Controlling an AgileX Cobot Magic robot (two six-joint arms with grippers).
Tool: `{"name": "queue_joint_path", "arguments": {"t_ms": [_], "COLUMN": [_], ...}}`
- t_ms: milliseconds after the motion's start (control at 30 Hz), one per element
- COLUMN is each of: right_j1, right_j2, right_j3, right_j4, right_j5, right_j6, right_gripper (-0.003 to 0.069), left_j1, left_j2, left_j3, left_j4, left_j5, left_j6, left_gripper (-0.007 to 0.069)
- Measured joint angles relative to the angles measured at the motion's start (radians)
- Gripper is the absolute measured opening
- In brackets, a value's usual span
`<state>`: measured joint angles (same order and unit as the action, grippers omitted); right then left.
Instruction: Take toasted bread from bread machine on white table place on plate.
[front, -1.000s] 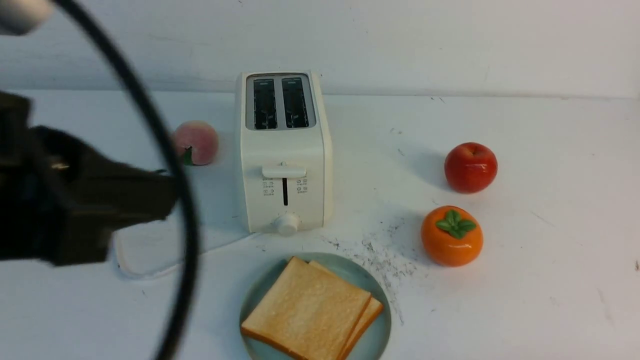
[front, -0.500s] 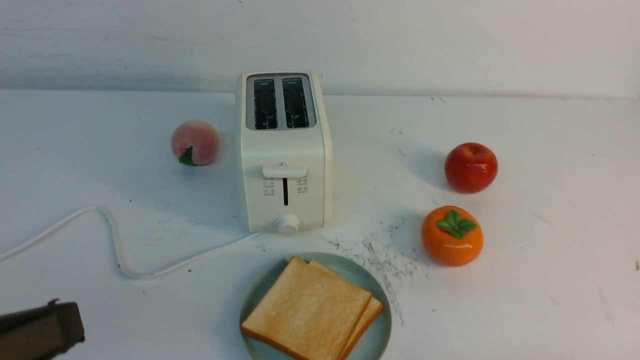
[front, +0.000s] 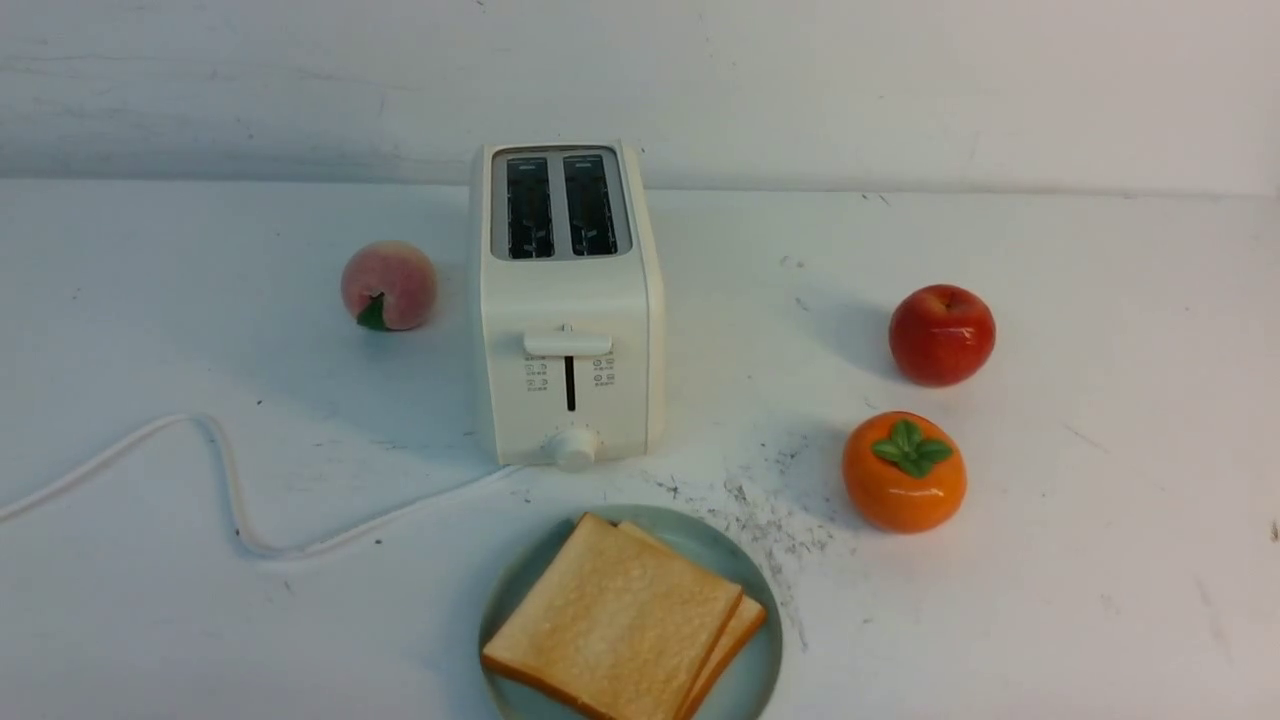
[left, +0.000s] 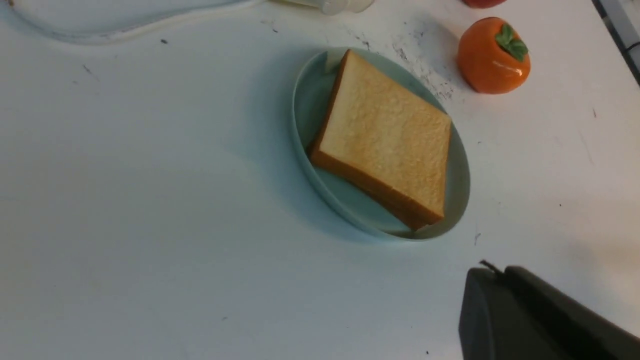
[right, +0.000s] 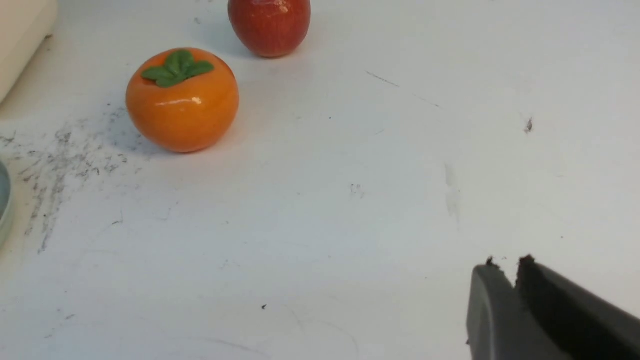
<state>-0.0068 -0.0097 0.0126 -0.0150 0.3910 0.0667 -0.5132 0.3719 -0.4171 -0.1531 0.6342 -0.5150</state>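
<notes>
Toast first: the toasted bread (front: 615, 620) lies flat as a stack of two slices on the plate (front: 762, 672), which sits on the white table (front: 1100, 520) just in front of the bread machine (front: 565, 320). The slices are square, so we find no long axis. The stack sits cornerwise, with one corner aimed at the machine's knob, and the lower slice peeks out on the robot's right. The bread machine stands upright with its long axis running away from the robot. Its lever and knob face the robot, and both slots open upward, dark and empty. Its cord (front: 225, 470) snakes off to the robot's left. The front view shows neither claw. Only the wrist views do. The left gripper (left: 492, 270) is clenched on nothing, fingers pressed together, and the plate lies near it and ahead of its tips, apart from them. From there we see one golden face and a thick brown crust edge; the second slice can hardly be told apart. The right gripper (right: 506, 262) also looks clenched and empty, with only a small notch at its tips. Well ahead of it stand a persimmon (right: 182, 100) and, beyond that, an apple (right: 270, 25). A peach (front: 389, 285) shows in the front view alone.
</notes>
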Motion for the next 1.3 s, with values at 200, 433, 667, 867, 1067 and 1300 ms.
{"name": "queue_joint_path", "arguments": {"t_ms": [200, 433, 667, 867, 1067, 1300], "right_j1": [0.0, 0.0, 0.0, 0.0, 0.0, 0.0], "right_j2": [0.0, 0.0, 0.0, 0.0, 0.0, 0.0], "right_j3": [0.0, 0.0, 0.0, 0.0, 0.0, 0.0], "right_j4": [0.0, 0.0, 0.0, 0.0, 0.0, 0.0], "right_j5": [0.0, 0.0, 0.0, 0.0, 0.0, 0.0], "right_j6": [0.0, 0.0, 0.0, 0.0, 0.0, 0.0], "right_gripper": [0.0083, 0.0089, 0.0097, 0.0104, 0.0111, 0.0122], "left_j1": [0.0, 0.001, 0.143, 0.38, 0.5, 0.512], "left_j2": [0.0, -0.006, -0.127, -0.287, -0.319, -0.382], "left_j3": [0.0, 0.001, 0.092, 0.243, 0.394, 0.445], "left_j4": [0.032, 0.176, 0.194, 0.183, 0.183, 0.193], "left_j5": [-0.087, -0.182, -0.207, -0.273, -0.315, -0.288], "left_j6": [0.003, 0.026, 0.03, 0.034, 0.033, 0.033], "left_gripper": [0.0017, 0.0021, 0.0028, 0.0036, 0.0039, 0.0048]}}
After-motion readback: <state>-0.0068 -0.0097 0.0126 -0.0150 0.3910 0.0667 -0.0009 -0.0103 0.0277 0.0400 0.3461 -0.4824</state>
